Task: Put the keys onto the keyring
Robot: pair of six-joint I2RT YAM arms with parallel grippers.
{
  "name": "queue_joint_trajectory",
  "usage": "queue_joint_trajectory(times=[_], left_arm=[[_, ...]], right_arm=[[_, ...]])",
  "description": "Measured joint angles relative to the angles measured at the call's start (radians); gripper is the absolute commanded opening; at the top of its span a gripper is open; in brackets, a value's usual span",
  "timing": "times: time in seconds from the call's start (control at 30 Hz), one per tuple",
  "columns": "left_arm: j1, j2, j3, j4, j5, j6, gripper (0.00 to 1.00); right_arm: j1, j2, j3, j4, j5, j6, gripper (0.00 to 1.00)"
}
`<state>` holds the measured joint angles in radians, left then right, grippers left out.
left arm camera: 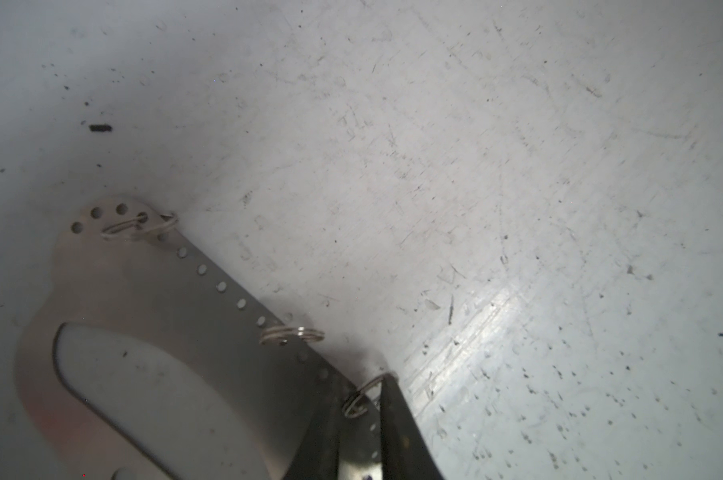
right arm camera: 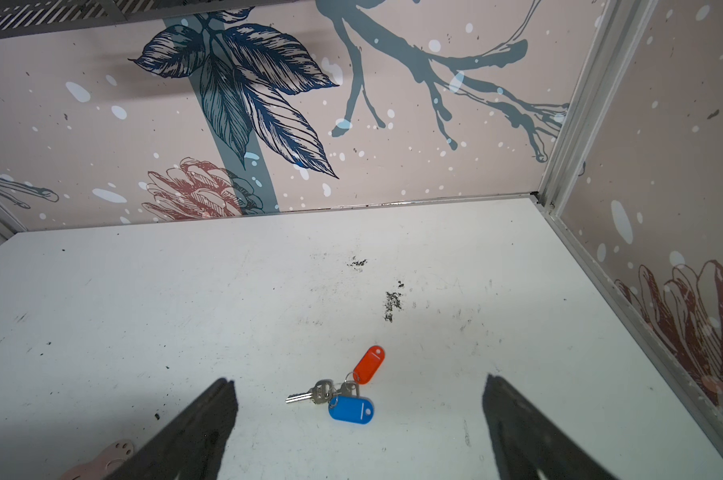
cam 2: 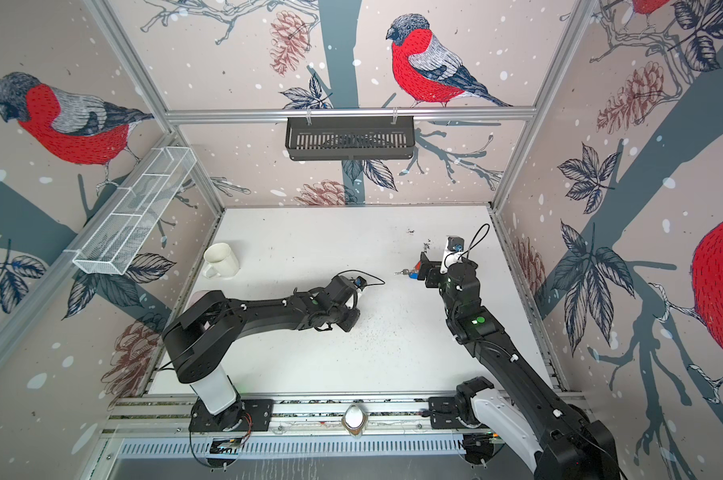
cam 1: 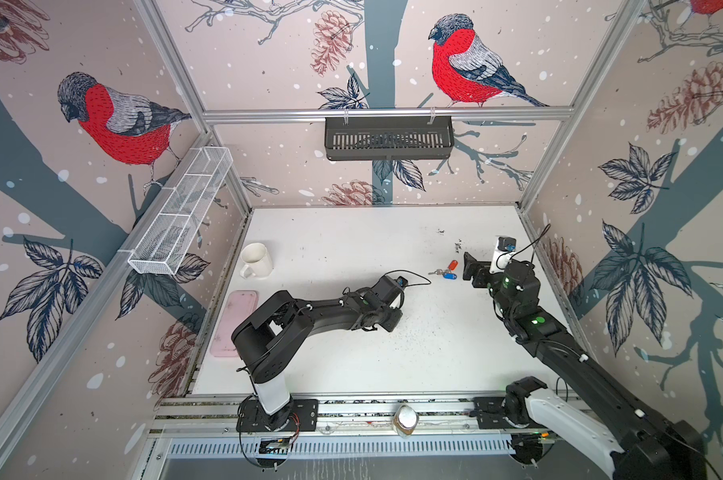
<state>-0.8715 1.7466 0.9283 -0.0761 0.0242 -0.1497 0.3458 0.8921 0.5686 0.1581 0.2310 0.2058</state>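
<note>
The keys [right arm camera: 324, 394], silver with a red tag [right arm camera: 369, 365] and a blue tag [right arm camera: 351, 409], lie on the white table between the wide-open fingers of my right gripper [right arm camera: 358, 380]. Both top views show them [cam 1: 445, 272] [cam 2: 404, 273] just left of that gripper [cam 1: 472, 271]. The keyring [left arm camera: 164, 299], a flat grey plate with a slot, edge holes and silver loops [left arm camera: 292, 333], lies under my left gripper [left arm camera: 362, 385]. Its fingers stand a narrow gap apart, closed around one loop at the plate's edge. The left arm [cam 1: 368, 309] hides the keyring in both top views.
A white mug [cam 1: 257, 259] and a pink flat case [cam 1: 233, 324] sit at the table's left side. A black basket [cam 1: 389, 137] hangs on the back wall, a white wire rack [cam 1: 181, 212] on the left wall. A jar [cam 1: 405, 419] stands on the front rail.
</note>
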Motion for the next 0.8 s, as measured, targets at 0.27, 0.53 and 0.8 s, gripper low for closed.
queue_joint_trajectory(times=[0.27, 0.53, 0.8], left_arm=[[0.0, 0.0, -0.008, 0.004, 0.001, 0.0, 0.14], [0.0, -0.011, -0.025, 0.005, 0.003, 0.002, 0.06], [-0.001, -0.063, -0.065, 0.05, 0.014, 0.005, 0.0]], right_arm=[[0.0, 0.0, 0.0, 0.0, 0.005, 0.0, 0.95], [0.001, 0.0, 0.0, 0.0, 0.005, 0.0, 0.95], [0.006, 0.021, 0.0, 0.001, -0.007, 0.001, 0.94]])
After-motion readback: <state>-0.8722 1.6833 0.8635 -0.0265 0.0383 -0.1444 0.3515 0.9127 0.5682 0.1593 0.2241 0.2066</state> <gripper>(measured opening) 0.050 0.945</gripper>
